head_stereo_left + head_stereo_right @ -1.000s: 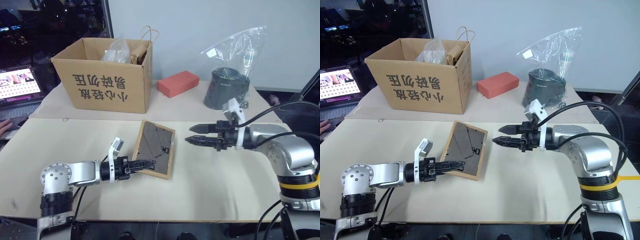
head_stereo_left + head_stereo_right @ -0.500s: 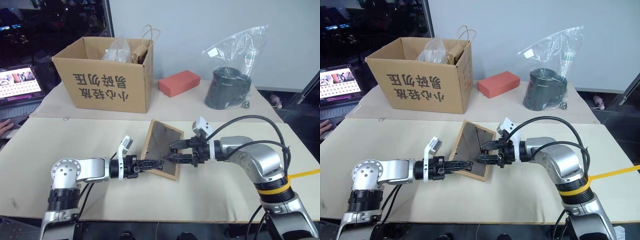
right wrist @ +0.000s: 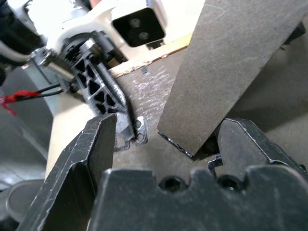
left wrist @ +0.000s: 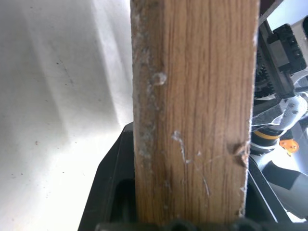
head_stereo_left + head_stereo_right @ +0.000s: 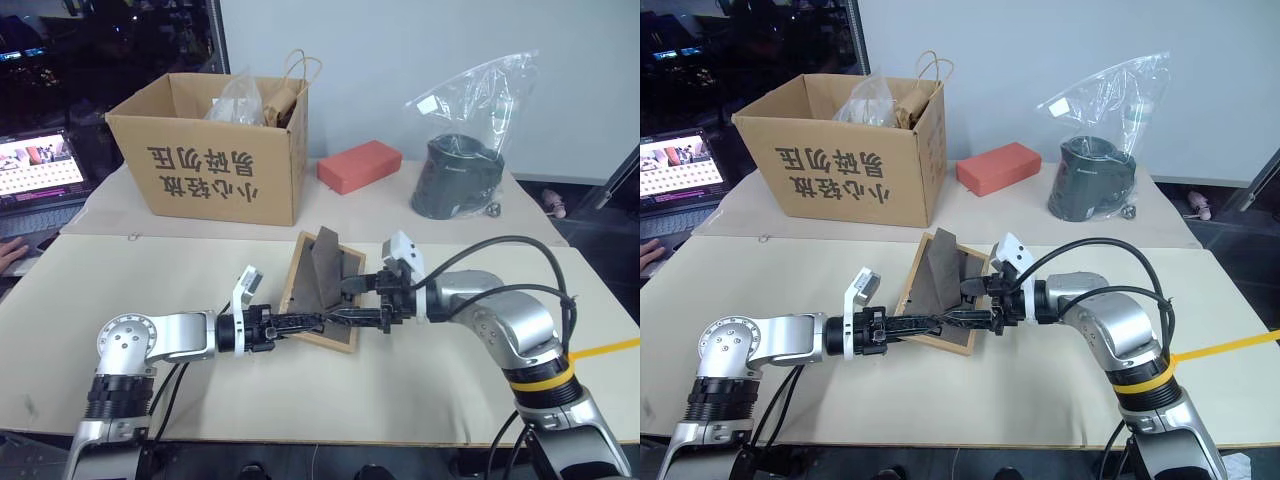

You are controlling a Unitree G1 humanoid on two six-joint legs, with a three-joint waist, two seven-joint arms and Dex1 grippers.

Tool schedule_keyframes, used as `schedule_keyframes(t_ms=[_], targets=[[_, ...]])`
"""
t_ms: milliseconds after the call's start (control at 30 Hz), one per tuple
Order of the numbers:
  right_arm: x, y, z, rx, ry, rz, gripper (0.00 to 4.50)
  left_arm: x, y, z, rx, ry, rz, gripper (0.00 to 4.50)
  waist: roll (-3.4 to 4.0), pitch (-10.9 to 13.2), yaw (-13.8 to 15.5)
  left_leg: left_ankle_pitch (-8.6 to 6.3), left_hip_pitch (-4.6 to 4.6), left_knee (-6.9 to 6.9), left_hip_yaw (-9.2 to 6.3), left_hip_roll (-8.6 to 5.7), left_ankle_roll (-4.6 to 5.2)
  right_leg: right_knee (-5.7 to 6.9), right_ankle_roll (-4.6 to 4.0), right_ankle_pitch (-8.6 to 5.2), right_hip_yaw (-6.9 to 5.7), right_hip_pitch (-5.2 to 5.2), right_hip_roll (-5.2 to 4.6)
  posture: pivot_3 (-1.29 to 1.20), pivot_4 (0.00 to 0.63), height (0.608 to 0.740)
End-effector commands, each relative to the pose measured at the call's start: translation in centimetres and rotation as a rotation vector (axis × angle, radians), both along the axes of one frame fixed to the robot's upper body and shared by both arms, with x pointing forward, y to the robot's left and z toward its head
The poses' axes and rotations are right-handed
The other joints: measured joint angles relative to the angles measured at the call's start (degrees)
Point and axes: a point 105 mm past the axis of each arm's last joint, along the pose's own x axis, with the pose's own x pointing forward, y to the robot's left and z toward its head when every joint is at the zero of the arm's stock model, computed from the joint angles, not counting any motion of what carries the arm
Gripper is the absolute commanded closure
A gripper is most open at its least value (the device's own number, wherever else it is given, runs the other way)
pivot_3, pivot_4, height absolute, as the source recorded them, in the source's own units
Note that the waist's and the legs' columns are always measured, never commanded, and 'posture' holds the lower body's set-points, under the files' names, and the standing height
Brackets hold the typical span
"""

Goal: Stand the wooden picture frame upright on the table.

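Frame (image 5: 320, 290) edge clamped by left gripper (image 5: 318, 321) | right gripper (image 5: 348, 301) wide, straddling stand (image 3: 231, 67)

A brown cardboard box (image 5: 210, 150) stands at the back of the table, and its front side carries two lines of large, dark printed Chinese characters. The lines are upside down as seen from the robot. Read the right way up, they appear to say 小心轻放 易碎勿压, meaning "handle with care, fragile, do not crush". No other writing, label, brand or number can be read.
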Motion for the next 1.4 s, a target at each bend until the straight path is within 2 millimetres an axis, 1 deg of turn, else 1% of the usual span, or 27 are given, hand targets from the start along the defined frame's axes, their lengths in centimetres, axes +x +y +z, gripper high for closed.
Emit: schedule_keyframes(t_ms=[33,133,300,333,367,400,467,533,633,700,767,800,833,900,1000,1067,1133,1233,1333,1400], targets=[[-1.8,0.4,2.2,0.037,-0.105,0.11,0.81,0.4,-0.3,1.5,-0.056,-0.035,-0.01,3.34,0.0,0.0,0.08,0.0,0.0,0.0,0.0,0.0,0.0,0.0,0.0,0.0,0.0,0.0,0.0,0.0,0.15,0.74],[-1.9,0.3,2.2,0.032,-0.116,0.114,0.81,0.5,-0.3,1.6,-0.052,-0.037,-0.01,3.34,0.0,0.0,0.21,0.0,-0.01,0.0,0.0,0.0,0.0,-0.05,0.01,0.0,0.0,0.01,0.0,0.0,0.15,0.74],[-0.9,-0.5,1.9,-0.009,-0.158,0.051,0.81,0.8,-0.1,1.4,-0.049,-0.03,-0.01,3.34,0.0,0.0,0.26,0.0,-0.01,-0.01,0.0,0.0,0.0,-0.06,0.0,0.0,0.0,0.0,0.0,0.0,0.15,0.74],[-0.1,-1.3,1.4,-0.062,-0.17,0.007,0.81,0.7,-0.2,1.5,-0.053,-0.03,-0.015,3.34,0.0,0.0,0.3,0.0,-0.01,-0.01,0.0,0.0,0.0,-0.07,0.01,0.0,0.0,0.0,0.0,0.0,0.15,0.74],[0.7,-2.5,1.0,-0.135,-0.212,-0.032,0.81,0.7,-0.2,1.6,-0.053,-0.03,-0.023,3.34,0.0,0.0,0.42,0.0,-0.02,-0.02,0.0,0.0,0.0,-0.08,0.01,-0.01,0.0,0.0,0.0,0.0,0.15,0.74],[1.3,-3.6,0.9,-0.186,-0.239,-0.065,0.81,0.6,-0.3,1.6,-0.054,-0.028,-0.033,3.34,0.0,0.0,0.63,0.0,-0.01,-0.02,0.01,0.0,0.0,-0.09,0.01,-0.01,0.0,0.01,-0.01,0.0,0.15,0.74],[2.2,-5.6,1.7,-0.249,-0.299,-0.123,0.81,0.5,-0.3,1.3,-0.051,-0.018,-0.045,3.34,0.0,0.0,0.93,0.0,-0.04,-0.02,0.01,0.0,0.0,-0.21,0.04,-0.02,0.0,0.01,-0.01,0.0,0.15,0.74],[2.6,-7.0,2.3,-0.292,-0.342,-0.151,0.81,0.7,-0.1,1.0,-0.036,-0.007,-0.04,3.34,-0.01,0.01,1.01,0.0,-0.07,-0.02,0.02,-0.03,0.0,-0.24,0.04,-0.02,0.0,0.0,-0.03,0.0,0.15,0.74],[2.8,-8.3,3.3,-0.301,-0.396,-0.188,0.81,1.0,0.1,0.9,-0.039,0.002,-0.034,3.34,-0.01,0.01,0.9,0.0,-0.06,-0.15,0.02,-0.02,0.0,-0.27,0.03,-0.02,0.0,-0.03,-0.02,0.0,0.15,0.74],[2.7,-8.4,3.7,-0.294,-0.445,-0.198,0.81,1.2,0.3,1.1,-0.046,0.005,-0.033,3.34,-0.01,0.01,0.8,0.0,-0.06,-0.19,0.02,-0.02,0.0,-0.26,0.02,-0.02,0.0,-0.05,-0.02,0.0,0.15,0.74],[3.3,-8.5,2.4,-0.386,-0.641,-0.224,0.81,1.4,0.2,1.4,-0.073,0.017,-0.04,3.34,-0.02,0.01,0.84,0.0,-0.06,-0.19,0.01,-0.02,0.0,-0.25,0.0,-0.01,0.0,-0.05,-0.02,0.0,0.15,0.74],[3.4,-8.3,1.9,-0.404,-0.718,-0.234,0.81,1.4,0.1,1.5,-0.082,0.021,-0.046,3.34,-0.03,0.0,1.02,0.0,-0.06,-0.19,0.01,-0.02,0.0,-0.26,0.0,-0.01,0.0,-0.04,-0.02,0.0,0.15,0.74],[3.5,-8.1,0.9,-0.451,-0.849,-0.233,0.81,1.4,-0.1,1.5,-0.093,0.027,-0.054,3.34,-0.04,0.0,1.02,0.0,-0.05,-0.17,0.0,-0.02,0.0,-0.29,0.06,-0.04,-0.05,-0.01,-0.02,0.0,0.15,0.74],[3.4,-7.9,-0.9,-0.508,-1.025,-0.207,0.81,1.3,-0.4,1.5,-0.113,0.04,-0.067,3.34,-0.04,0.0,1.08,-0.01,-0.06,-0.16,0.0,-0.04,-0.01,-0.34,0.1,-0.06,-0.04,0.0,-0.04,0.0,0.15,0.74],[3.5,-7.8,-2.7,-0.519,-1.202,-0.218,0.81,1.3,-0.7,1.2,-0.13,0.068,-0.073,3.34,-0.04,0.01,1.1,0.0,-0.08,-0.16,0.01,-0.08,-0.01,-0.3,0.09,-0.06,-0.04,-0.03,-0.07,0.0,0.15,0.74],[3.9,-7.7,-3.1,-0.5,-1.274,-0.247,0.81,1.2,-1.0,1.1,-0.14,0.08,-0.085,3.34,-0.04,0.01,0.95,0.01,-0.07,-0.16,0.0,-0.09,-0.03,-0.25,-0.02,0.01,-0.03,-0.04,-0.07,0.0,0.15,0.74],[4.4,-7.4,-2.5,-0.447,-1.332,-0.31,0.81,0.9,-1.2,1.2,-0.147,0.082,-0.103,3.34,-0.04,0.01,0.69,0.03,-0.01,-0.16,0.0,-0.08,-0.05,-0.18,-0.09,0.05,-0.03,-0.02,-0.06,0.0,0.15,0.74],[4.9,-6.8,-0.7,-0.381,-1.424,-0.384,0.81,0.7,-1.3,1.3,-0.152,0.086,-0.107,3.34,-0.04,0.01,0.63,0.07,0.01,-0.16,-0.03,-0.08,-0.11,-0.11,-0.2,0.11,-0.02,-0.01,-0.06,0.0,0.15,0.74],[5.1,-6.1,0.3,-0.364,-1.516,-0.397,0.81,0.7,-1.3,1.3,-0.152,0.09,-0.101,3.34,-0.04,0.01,0.86,0.09,0.01,-0.15,-0.06,-0.08,-0.14,-0.1,-0.22,0.13,-0.03,0.03,-0.06,0.0,0.15,0.74],[5.0,-5.5,0.6,-0.346,-1.549,-0.39,0.81,0.3,-1.9,1.5,-0.142,0.081,-0.125,3.34,-0.04,0.01,0.99,0.09,0.0,-0.14,-0.08,-0.09,-0.14,-0.15,-0.22,0.13,-0.04,0.09,-0.06,0.0,0.15,0.74]])
